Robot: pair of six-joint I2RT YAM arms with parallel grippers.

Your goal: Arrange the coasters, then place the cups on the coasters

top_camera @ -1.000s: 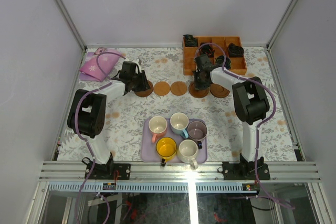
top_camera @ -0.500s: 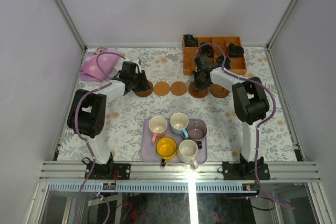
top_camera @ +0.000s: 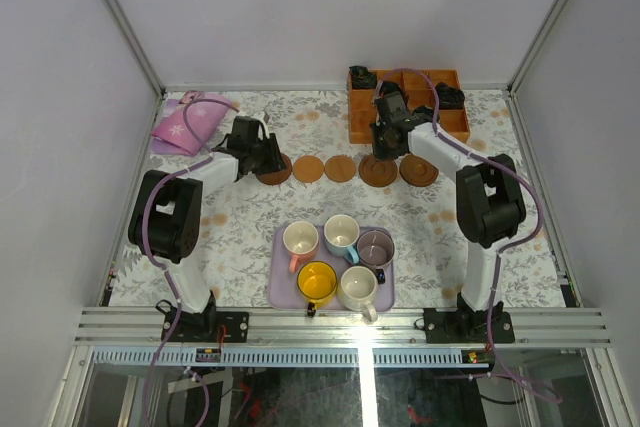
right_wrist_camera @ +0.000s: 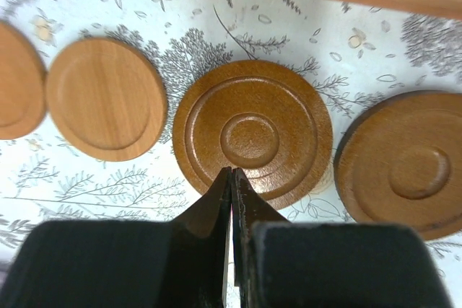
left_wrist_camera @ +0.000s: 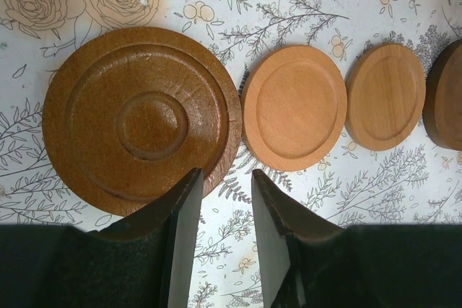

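Overhead, you see five coasters (top_camera: 309,168) in a row, with the cups (top_camera: 341,235) on a tray (top_camera: 279,290) between the arms. Left wrist: left gripper (left_wrist_camera: 225,178), jaws apart and empty, at the dark coaster (left_wrist_camera: 141,117). Right wrist: right gripper (right_wrist_camera: 231,174), jaws together over the ringed coaster (right_wrist_camera: 253,133), perhaps touching.

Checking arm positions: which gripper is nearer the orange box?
Right. The right gripper hovers over a coaster in front of the box; the left gripper sits by the leftmost coaster.
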